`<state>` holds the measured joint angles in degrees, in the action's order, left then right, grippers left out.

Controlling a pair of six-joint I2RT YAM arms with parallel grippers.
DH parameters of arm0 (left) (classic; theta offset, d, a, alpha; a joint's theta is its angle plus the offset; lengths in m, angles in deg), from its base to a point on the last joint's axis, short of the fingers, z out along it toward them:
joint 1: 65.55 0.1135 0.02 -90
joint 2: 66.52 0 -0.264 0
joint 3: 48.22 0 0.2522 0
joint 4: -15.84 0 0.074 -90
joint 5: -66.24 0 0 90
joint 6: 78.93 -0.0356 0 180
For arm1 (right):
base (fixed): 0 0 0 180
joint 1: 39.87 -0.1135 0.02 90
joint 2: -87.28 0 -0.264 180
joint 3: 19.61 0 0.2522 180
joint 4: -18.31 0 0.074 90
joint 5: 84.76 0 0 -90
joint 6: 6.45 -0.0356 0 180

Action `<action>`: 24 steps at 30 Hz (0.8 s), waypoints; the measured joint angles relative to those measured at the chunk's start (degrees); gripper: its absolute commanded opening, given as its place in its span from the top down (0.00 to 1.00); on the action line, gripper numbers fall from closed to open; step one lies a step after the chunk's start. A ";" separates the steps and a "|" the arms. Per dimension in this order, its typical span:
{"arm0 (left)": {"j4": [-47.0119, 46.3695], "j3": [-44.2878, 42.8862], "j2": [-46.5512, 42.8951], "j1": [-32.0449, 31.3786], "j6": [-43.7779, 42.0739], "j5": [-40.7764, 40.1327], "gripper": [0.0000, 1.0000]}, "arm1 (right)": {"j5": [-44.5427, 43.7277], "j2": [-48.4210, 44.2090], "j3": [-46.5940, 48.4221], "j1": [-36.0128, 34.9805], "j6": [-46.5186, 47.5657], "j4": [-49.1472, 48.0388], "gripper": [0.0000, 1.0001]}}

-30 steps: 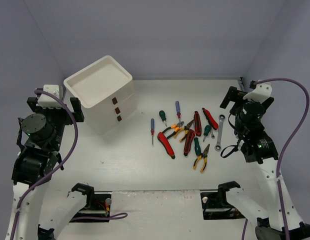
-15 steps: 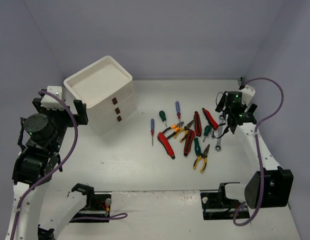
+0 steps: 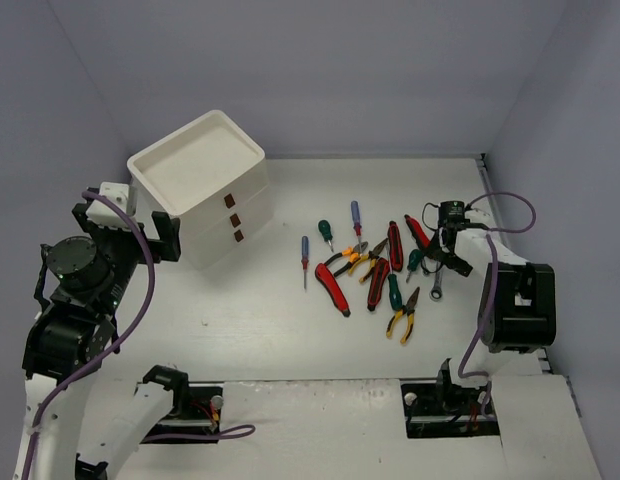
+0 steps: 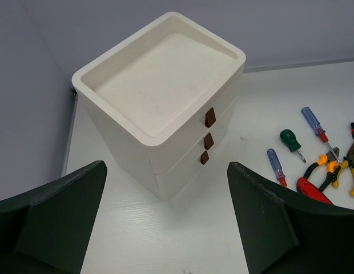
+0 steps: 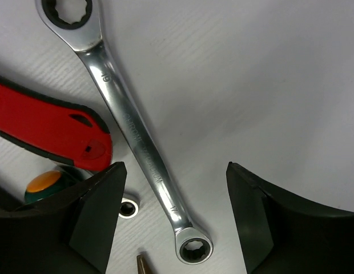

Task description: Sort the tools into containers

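Note:
The tools lie in a loose cluster right of the table's middle: blue screwdrivers (image 3: 305, 255), a green screwdriver (image 3: 326, 233), red cutters (image 3: 332, 285), yellow-black pliers (image 3: 400, 318). My right gripper (image 3: 445, 256) is low over the cluster's right edge. Its jaws are open on either side of a silver ratchet wrench (image 5: 131, 128), with a gap on each side. In the right wrist view my right gripper (image 5: 174, 168) straddles the wrench's lower end. The containers, a white drawer box (image 3: 205, 232) with brown tabs, stand at the left. My left gripper (image 3: 125, 228) hovers open beside the box, holding nothing.
Close to the wrench are a red-black handle (image 5: 51, 128), a green screwdriver butt (image 5: 45, 185), a small wrench ring (image 5: 128, 206) and a plier tip (image 5: 141, 264). The left wrist view shows the box's rimmed tray (image 4: 160, 137) and its closed drawers.
The right arm swung in and down from the right side onto the ratchet wrench, and its jaws narrowed somewhat. The left gripper drifted slightly down and right beside the box.

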<state>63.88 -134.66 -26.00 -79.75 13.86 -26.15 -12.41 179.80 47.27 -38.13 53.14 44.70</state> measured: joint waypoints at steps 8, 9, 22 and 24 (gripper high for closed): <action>0.13 0.33 0.06 -0.41 0.00 1.13 0.16 | 0.52 3.17 0.00 0.11 -0.10 -0.53 0.53; 0.13 0.33 0.14 -0.46 -0.02 1.15 0.16 | 0.59 3.43 0.00 0.11 -0.01 -0.71 0.56; 0.13 0.33 1.83 -0.96 -0.02 1.46 0.16 | 2.39 7.37 2.24 0.13 4.04 -6.47 0.62; 0.13 0.33 2.24 -1.06 -0.02 1.53 0.16 | 2.98 8.12 3.00 0.18 4.73 -7.26 0.61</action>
<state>64.01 -134.33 -23.76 -80.81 13.84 -24.62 -9.43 187.93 50.27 -37.95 57.86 37.44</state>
